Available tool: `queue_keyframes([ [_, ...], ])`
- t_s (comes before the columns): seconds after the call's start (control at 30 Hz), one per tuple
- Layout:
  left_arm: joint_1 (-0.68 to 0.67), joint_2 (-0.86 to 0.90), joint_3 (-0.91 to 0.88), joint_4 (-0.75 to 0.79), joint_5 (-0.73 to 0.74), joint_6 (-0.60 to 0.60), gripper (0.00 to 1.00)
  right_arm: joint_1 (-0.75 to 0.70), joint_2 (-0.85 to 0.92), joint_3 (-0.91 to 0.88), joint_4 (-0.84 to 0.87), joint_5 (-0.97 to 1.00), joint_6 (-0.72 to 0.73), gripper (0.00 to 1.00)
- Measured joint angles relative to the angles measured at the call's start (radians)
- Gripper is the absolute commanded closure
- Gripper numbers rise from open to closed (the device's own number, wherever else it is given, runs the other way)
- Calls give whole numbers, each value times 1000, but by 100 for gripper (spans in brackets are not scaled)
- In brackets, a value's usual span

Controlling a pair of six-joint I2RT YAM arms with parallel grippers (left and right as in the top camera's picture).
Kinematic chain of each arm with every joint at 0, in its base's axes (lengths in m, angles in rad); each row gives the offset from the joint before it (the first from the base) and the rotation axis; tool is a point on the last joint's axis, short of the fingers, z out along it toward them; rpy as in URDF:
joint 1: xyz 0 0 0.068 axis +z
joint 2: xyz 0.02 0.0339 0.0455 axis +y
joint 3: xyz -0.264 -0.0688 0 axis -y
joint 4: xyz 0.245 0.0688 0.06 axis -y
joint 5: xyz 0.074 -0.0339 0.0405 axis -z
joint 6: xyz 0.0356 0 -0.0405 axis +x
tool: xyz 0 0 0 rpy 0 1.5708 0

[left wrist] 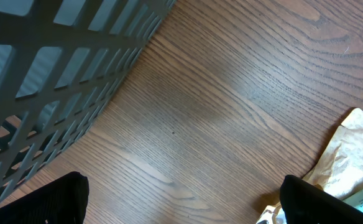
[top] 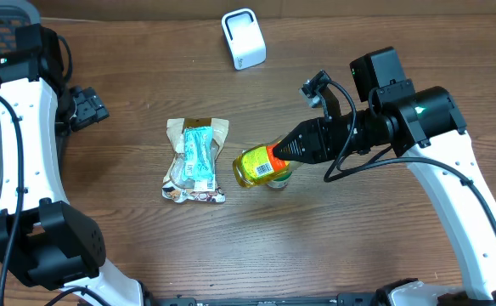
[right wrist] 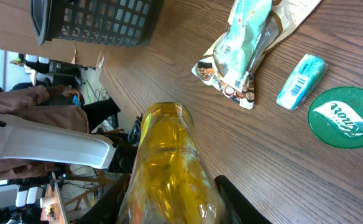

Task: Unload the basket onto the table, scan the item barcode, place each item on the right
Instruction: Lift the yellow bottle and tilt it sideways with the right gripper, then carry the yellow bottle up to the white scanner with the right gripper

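Right gripper (top: 284, 153) is clamped on a clear, rounded plastic bottle (top: 259, 165) of yellow liquid with a glossy yellow-and-red label. The bottle is held lying sideways, well below the white rounded boxy scanner (top: 244, 38). A round green lid (right wrist: 345, 116) sits just under the bottle. Crinkly foil snack bags (top: 195, 160) lie below and left of the scanner on the wood-grain table (top: 358, 246). Left gripper (top: 87, 106) has its jaws spread wide and empty, far left of the scanner beside the dark mesh basket (left wrist: 57, 74).
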Motion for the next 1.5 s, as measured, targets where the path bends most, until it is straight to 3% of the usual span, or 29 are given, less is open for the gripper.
queue_keyframes([
  [1.07,0,0,0,0,0,0,0,0,0,0,62,0,-2,70],
  [1.37,0,0,0,0,0,0,1,0,0,0,166,121,34,72],
  [1.5,0,0,0,0,0,0,1,0,15,71,130,206,73,71],
])
